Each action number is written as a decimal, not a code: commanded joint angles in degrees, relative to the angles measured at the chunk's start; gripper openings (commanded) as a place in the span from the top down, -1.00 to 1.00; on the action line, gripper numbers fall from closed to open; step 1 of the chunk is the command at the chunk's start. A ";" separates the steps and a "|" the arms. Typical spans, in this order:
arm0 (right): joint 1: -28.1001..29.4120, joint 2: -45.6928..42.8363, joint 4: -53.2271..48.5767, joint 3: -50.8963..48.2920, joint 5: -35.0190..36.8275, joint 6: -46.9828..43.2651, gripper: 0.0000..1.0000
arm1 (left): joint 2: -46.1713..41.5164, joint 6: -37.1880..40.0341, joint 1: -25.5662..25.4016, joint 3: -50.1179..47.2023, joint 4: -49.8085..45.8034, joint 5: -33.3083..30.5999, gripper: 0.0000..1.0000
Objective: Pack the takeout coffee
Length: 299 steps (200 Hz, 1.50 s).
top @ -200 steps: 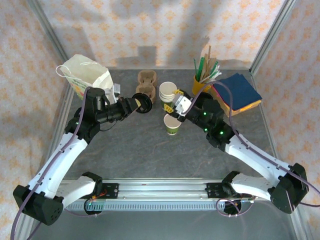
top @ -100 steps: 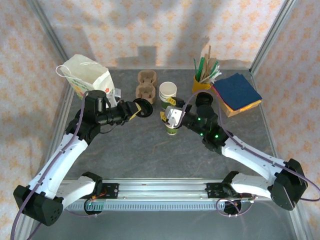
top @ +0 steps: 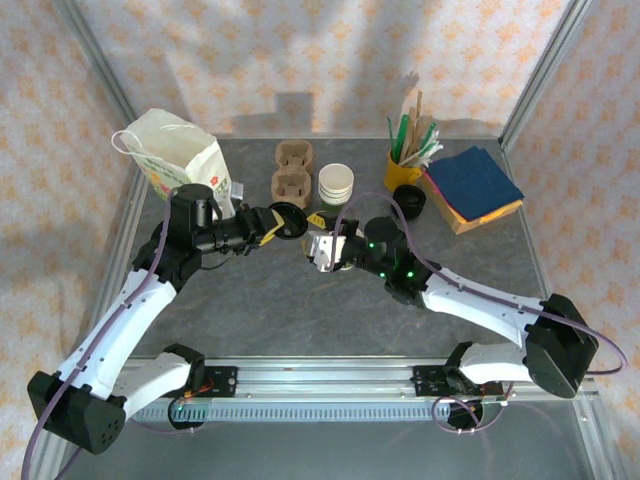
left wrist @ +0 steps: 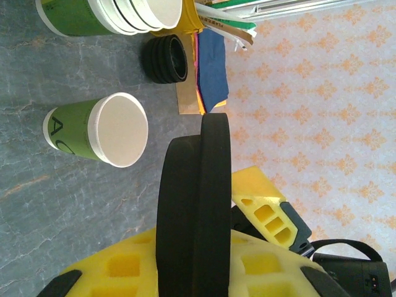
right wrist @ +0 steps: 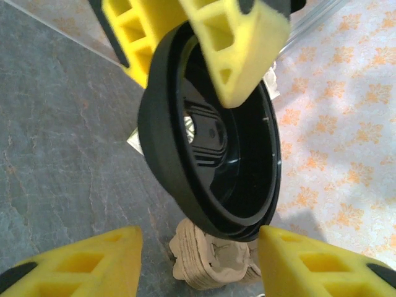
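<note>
Top view: high above the near edge, looking down over the whole table (top: 250,300). Left wrist: close, facing the cup (left wrist: 99,130). Right wrist: close, facing the lid (right wrist: 210,167), common to all three.

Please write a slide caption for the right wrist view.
Left gripper pinches a black lid, facing the open right gripper.

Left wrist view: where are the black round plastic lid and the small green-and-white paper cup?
black round plastic lid (left wrist: 195,210), left wrist view, outer rim.
small green-and-white paper cup (left wrist: 73,131), left wrist view, green side wall.
</note>
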 commanded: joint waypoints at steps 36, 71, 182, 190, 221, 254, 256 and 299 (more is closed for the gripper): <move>0.33 -0.85 5.58 1.70 0.53 0.66 0.13 | -0.63 -2.04 0.40 -1.27 3.90 2.94 0.87; 0.46 -0.66 6.20 1.81 0.48 0.85 0.30 | -0.32 -2.37 0.40 -1.64 4.27 3.22 0.87; 0.86 -0.34 5.98 2.00 0.91 -0.28 0.44 | 1.36 -3.80 0.40 -1.98 5.51 4.80 0.86; 0.88 -0.18 5.96 2.00 0.91 -0.26 0.44 | 1.48 -3.89 0.40 -2.05 5.51 4.88 0.86; 0.86 -0.05 5.28 2.25 0.91 -0.13 0.62 | 1.82 -3.98 0.40 -2.16 5.76 4.96 0.82; 0.93 -0.56 3.53 2.54 0.91 1.26 0.82 | 1.83 -3.98 0.41 -2.40 5.99 4.89 0.63; 0.95 -0.64 3.38 2.54 0.96 1.43 0.83 | 1.83 -3.98 0.36 -2.37 6.00 4.89 0.60; 0.90 -2.24 -0.08 2.75 2.14 6.71 0.94 | 2.21 -1.20 0.56 -0.95 5.03 2.91 -0.01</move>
